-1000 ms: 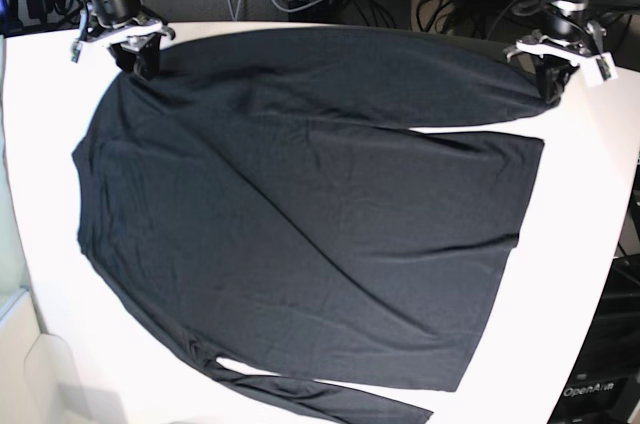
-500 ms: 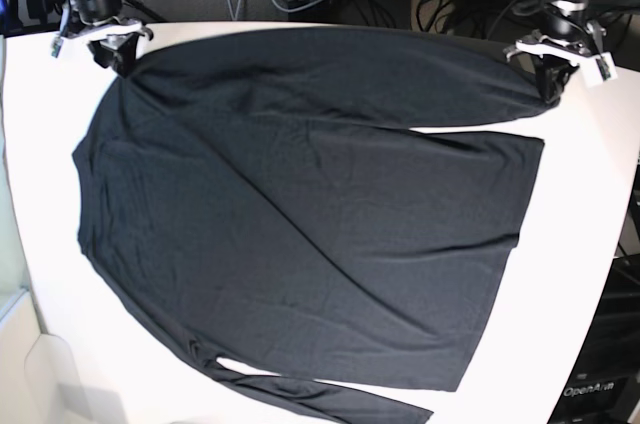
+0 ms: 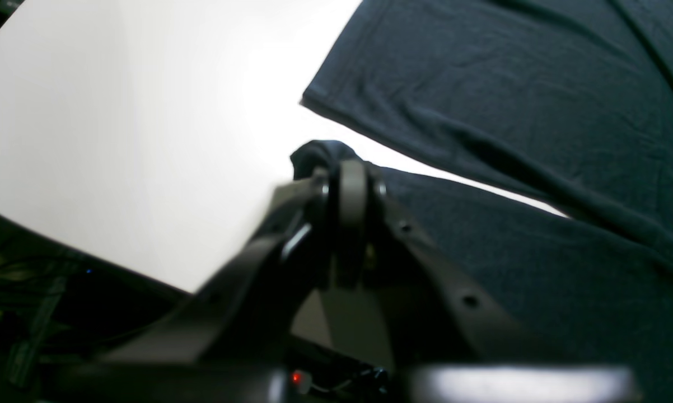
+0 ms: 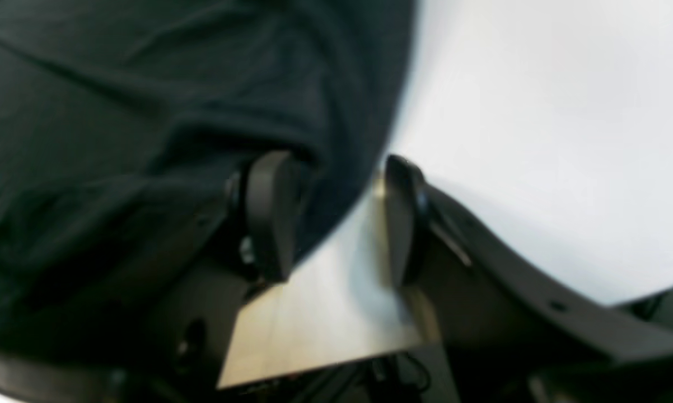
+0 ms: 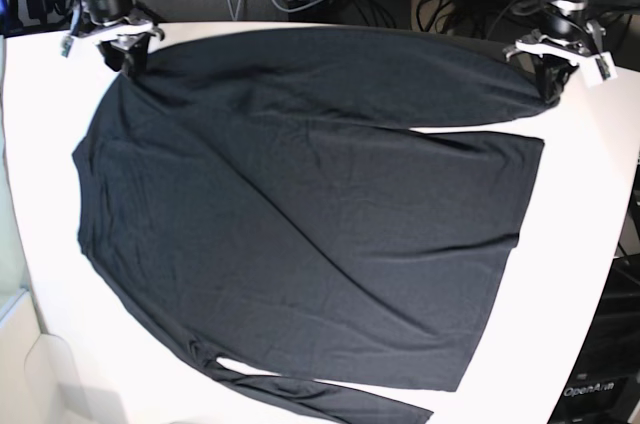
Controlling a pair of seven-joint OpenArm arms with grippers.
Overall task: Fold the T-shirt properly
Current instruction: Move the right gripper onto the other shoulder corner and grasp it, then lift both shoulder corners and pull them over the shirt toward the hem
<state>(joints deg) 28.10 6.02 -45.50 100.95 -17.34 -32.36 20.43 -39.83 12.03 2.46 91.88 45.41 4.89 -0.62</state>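
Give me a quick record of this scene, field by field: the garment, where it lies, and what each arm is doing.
garment: black long-sleeved T-shirt, spread mostly flat
surface: white table
upper sleeve: stretched along the table's far edge between the two arms
lower sleeve: lies at the near edge, partly out of frame
left gripper: jaws shut on the sleeve cuff
right gripper: jaws apart, astride the T-shirt's edge near the shoulder; one finger over the cloth, the other over bare table
fold status: no body fold made yet

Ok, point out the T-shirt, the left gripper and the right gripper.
T-shirt (image 5: 300,234), base view, middle of the body.
left gripper (image 3: 352,168), left wrist view, shut fingertips.
right gripper (image 4: 336,207), right wrist view, gap between the tips.
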